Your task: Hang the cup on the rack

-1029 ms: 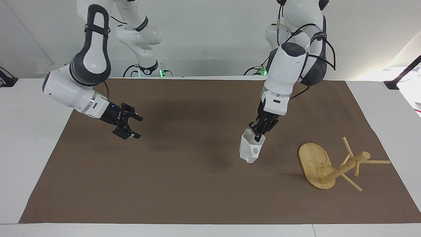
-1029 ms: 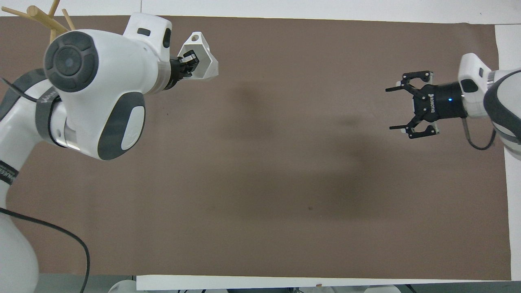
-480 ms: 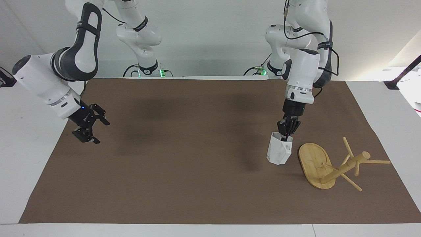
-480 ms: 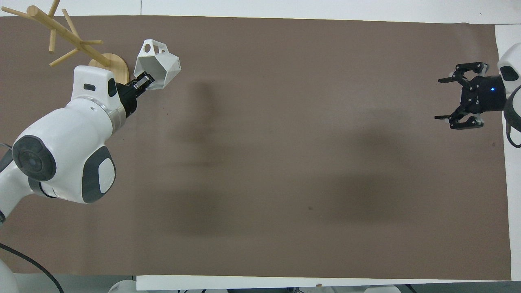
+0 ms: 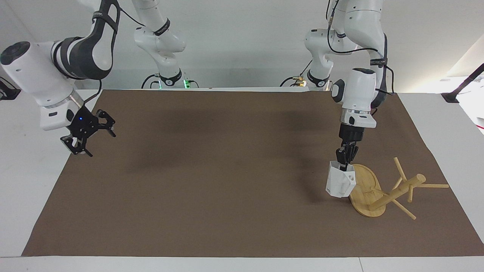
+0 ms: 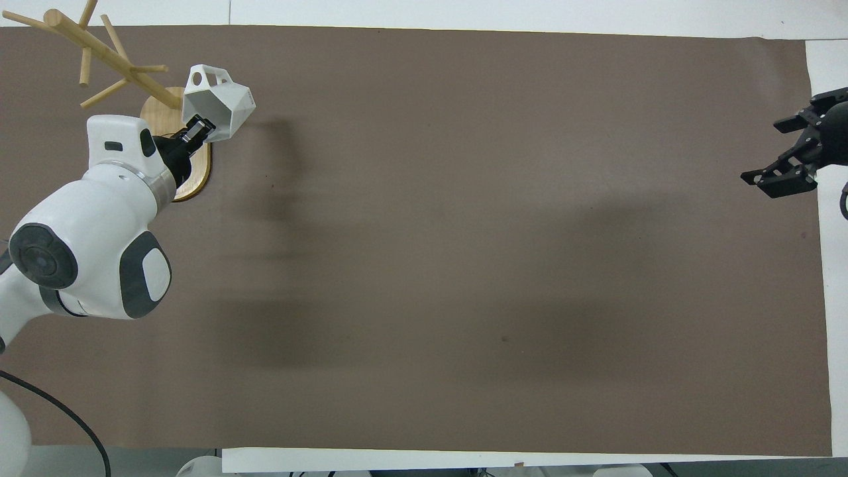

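Cup is in the air, lower right of the facing view, hanging from the left gripper. Jaws clenched on the rim wall, one finger inside the cup, one outside. Cup body overlaps the edge of the rack base in both views; whether it touches the base I can't tell. Handle with its hole faces the rack post; in the overhead view (upper left) it sits right next to the post.

Step in hand, as I read it: transport done, now lining up the handle with a peg. Not hung yet.

Next move needs:
- pick one peg and get the handle hole coaxial with it; the pegs angle outward from the post, so the cup probably needs some wrist rotation
- keep it up, since the pegs are up the post
- slide on, then let go only once the peg carries the weight

Rack looks light, so a sideways nudge could shift or tip it.

Right gripper is moving away at the left edge of the facing view, jaws released, holding nothing, over the edge of the brown mat on the desk.

Count: 1 cup, 1 rack, 2 arms, 1 mat. Pegs: at least 4 visible, maybe more hidden by the post.
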{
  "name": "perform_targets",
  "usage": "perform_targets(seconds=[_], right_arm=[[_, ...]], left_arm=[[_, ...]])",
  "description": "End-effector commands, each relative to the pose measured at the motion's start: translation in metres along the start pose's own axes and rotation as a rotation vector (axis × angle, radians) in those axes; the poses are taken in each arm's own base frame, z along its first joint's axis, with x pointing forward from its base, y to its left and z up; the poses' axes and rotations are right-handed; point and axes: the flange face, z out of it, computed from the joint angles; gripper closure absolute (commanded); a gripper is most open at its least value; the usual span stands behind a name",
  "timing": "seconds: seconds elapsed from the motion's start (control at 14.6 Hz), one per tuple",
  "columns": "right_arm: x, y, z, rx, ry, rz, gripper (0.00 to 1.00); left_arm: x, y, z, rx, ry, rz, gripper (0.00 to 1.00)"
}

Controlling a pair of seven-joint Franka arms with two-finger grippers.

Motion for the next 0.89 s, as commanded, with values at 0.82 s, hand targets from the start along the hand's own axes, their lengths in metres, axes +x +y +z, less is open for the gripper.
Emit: perform_targets(seconds=[0.82], right_arm=[[-0.031, -0.071, -0.111, -0.049, -0.257, 0.758, 0.01]], left_arm=[[0.052, -0.011, 0.017, 0.052, -0.021, -0.190, 1.00]])
